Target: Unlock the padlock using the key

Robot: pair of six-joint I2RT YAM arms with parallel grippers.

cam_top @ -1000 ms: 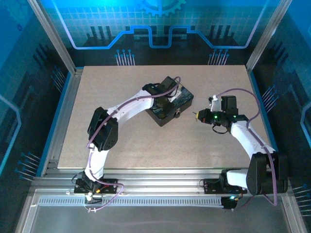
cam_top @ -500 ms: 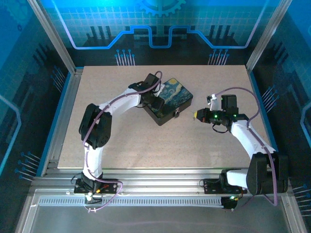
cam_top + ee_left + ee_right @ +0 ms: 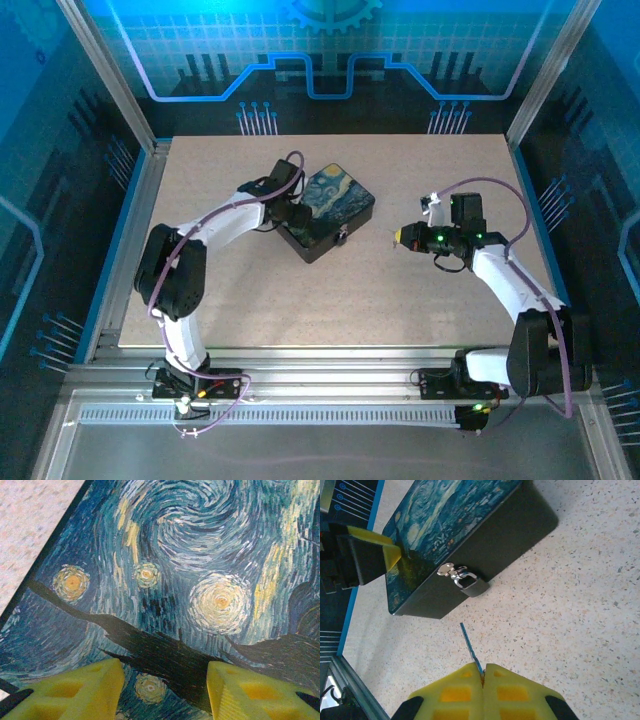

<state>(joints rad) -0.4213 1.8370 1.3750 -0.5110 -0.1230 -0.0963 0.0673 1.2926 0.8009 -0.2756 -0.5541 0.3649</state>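
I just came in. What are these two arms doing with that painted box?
The right gripper is shut on a small key, its blade pointing at the padlock that hangs on the front of the painted box. The key has not reached the lock yet; bare table lies between them. The left gripper is over the lid, its fingers apart.

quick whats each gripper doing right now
left gripper: open, jaws apart over the box lid
right gripper: shut on key
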